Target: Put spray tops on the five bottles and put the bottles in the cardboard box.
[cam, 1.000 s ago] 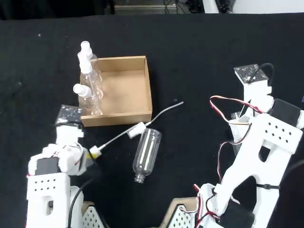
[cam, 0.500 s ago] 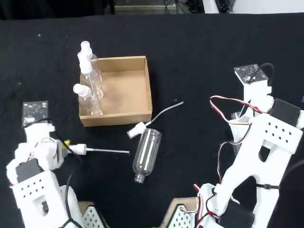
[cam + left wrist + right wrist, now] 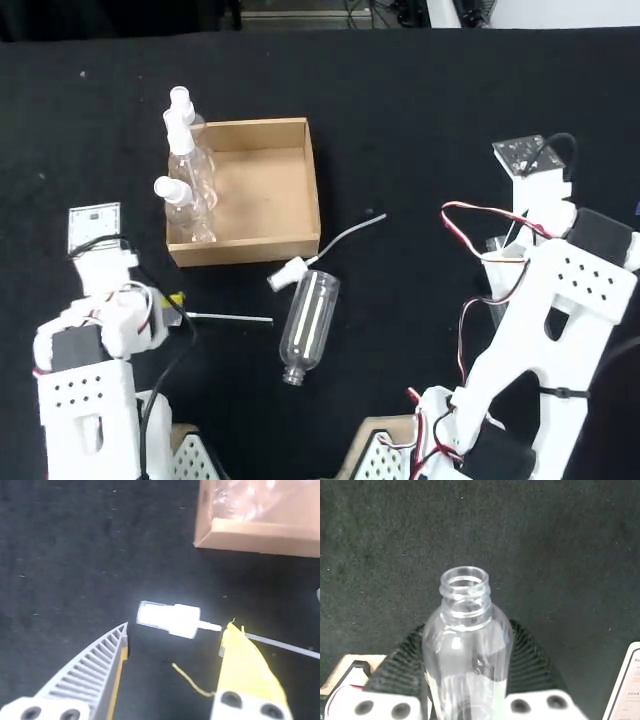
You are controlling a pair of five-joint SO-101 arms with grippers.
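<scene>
Change: In the last half second my left arm [image 3: 95, 335] has swung back toward the cardboard box [image 3: 245, 250]. My left fingers [image 3: 95, 672] now stand over the head of a loose spray top [image 3: 169, 618]. That top has not shifted in that time. A second ago it was by my open left fingers near the box's front-left corner; now it lies on the surface [image 3: 420, 120]. The lying bottle, the second loose top and my right arm are where they were.

Bottles: Five. Three capped bottles [image 3: 195, 160] stand along the box's left wall. One uncapped bottle [image 3: 310, 320] lies on its side in front of the box's front-right corner. One open-necked bottle [image 3: 467, 610] is in my right grip, well off to the box's right.

Spray tops: Five. Three are on the standing bottles and two are loose. One loose top is between my left fingers, in front of the box's front-left corner, its tube [image 3: 230, 318] running parallel to the front wall. The second loose top [image 3: 290, 272] lies just off the front-right corner, beside the lying bottle's base.

Box: One, open-topped, seen at its corner [image 3: 250, 535] from my left wrist.

Left fingers: Spread wide, one on each side of the spray top's head. The yellow one is just beside the tube's root, the grey one apart from the head. Nothing is gripped.

Right fingers [image 3: 400, 665]: Closed around the open-necked bottle's body, one ribbed pad on each side.
</scene>
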